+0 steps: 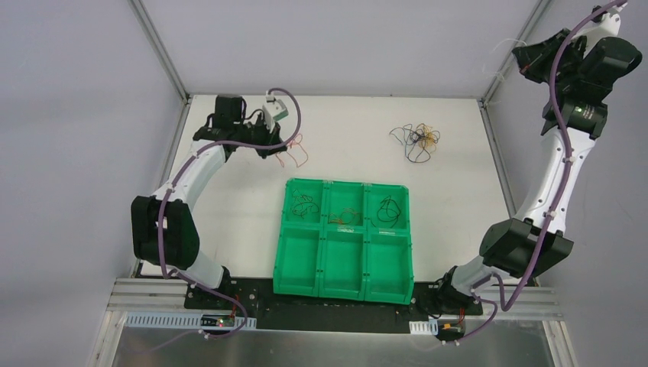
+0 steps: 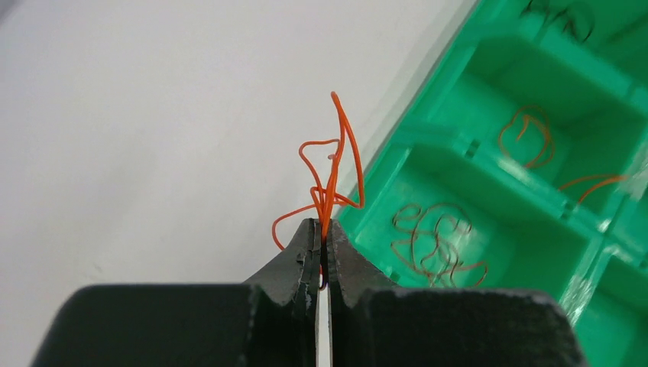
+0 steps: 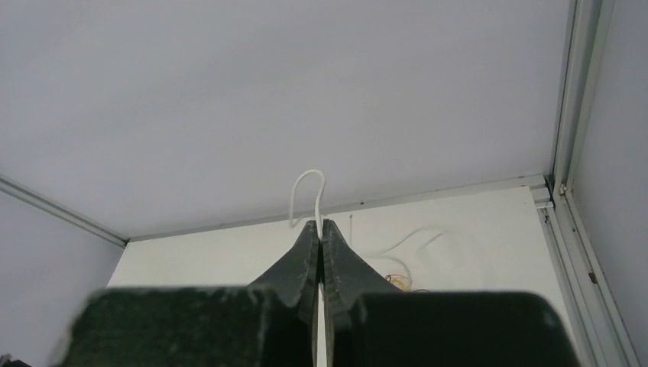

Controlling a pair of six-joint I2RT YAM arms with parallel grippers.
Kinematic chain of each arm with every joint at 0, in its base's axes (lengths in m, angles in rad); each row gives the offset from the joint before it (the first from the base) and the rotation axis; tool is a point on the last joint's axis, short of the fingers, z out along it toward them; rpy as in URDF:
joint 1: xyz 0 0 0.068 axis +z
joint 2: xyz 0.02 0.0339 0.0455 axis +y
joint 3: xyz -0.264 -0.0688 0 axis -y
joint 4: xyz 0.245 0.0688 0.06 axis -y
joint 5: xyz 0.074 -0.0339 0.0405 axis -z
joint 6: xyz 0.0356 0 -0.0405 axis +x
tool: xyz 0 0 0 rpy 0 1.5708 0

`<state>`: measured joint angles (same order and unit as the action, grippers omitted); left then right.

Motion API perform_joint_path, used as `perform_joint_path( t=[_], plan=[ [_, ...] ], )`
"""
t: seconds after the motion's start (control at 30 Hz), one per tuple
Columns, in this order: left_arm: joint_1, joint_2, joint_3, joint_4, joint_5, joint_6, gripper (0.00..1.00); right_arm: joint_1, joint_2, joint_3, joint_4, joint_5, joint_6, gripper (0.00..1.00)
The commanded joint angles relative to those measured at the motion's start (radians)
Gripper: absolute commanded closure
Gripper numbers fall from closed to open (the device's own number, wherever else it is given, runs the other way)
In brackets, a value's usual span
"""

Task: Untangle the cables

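Pinching orange wire (image 2: 337, 157) w/ L gripper (image 2: 322, 229); R gripper (image 3: 321, 228) nipped shut on white wire (image 3: 305, 182)

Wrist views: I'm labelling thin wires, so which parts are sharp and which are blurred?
Left wrist: the orange wire pinched in the left gripper is crisp, the green tray behind slightly soft, the gripper body at the bottom blurred. Right wrist: the white wire in the right gripper is sharp, body likewise blurred. Top view: even light, the tangle tiny.

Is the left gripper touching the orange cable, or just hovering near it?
Touching. The left wrist view shows the orange cable clamped between the shut fingers of the left gripper, its loops sticking out above the tips.
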<state>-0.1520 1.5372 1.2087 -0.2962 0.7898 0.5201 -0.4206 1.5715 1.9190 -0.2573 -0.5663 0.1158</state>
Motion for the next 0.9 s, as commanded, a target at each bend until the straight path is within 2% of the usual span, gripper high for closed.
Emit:
perform_joint_path(
  t=[0.0, 0.1, 0.2, 0.33, 0.57, 0.67, 0.77, 0.8, 0.87],
  plan=[
    [-0.074, -0.056, 0.205, 0.014, 0.115, -0.163, 1.0, 0.001, -0.072, -0.067, 0.048, -0.061, 0.014, 1.0],
    [-0.163, -0.074, 0.253, 0.014, 0.116, -0.263, 1.0, 0.006, -0.103, -0.122, 0.049, -0.125, 0.043, 1.0],
    [-0.26, -0.073, 0.235, 0.014, 0.105, -0.336, 1.0, 0.02, -0.134, -0.178, 0.05, -0.204, 0.07, 1.0],
    [-0.386, -0.036, 0.176, 0.014, 0.022, -0.337, 1.0, 0.055, -0.191, -0.235, 0.034, -0.305, 0.095, 1.0],
    [-0.525, 0.097, 0.095, 0.011, -0.09, -0.284, 1.0, 0.109, -0.304, -0.315, -0.052, -0.374, 0.059, 1.0],
    [-0.566, 0.162, 0.073, 0.008, -0.176, -0.281, 1.0, 0.119, -0.34, -0.322, -0.096, -0.406, 0.055, 1.0],
    [-0.575, 0.202, 0.077, 0.002, -0.203, -0.308, 0.99, 0.126, -0.383, -0.329, -0.135, -0.461, 0.063, 1.0],
    [-0.573, 0.2, 0.084, 0.002, -0.19, -0.317, 0.9, 0.128, -0.398, -0.334, -0.143, -0.482, 0.066, 1.0],
    [-0.559, 0.161, 0.094, 0.004, -0.091, -0.325, 0.59, 0.132, -0.435, -0.358, -0.147, -0.521, 0.077, 1.0]
  ],
)
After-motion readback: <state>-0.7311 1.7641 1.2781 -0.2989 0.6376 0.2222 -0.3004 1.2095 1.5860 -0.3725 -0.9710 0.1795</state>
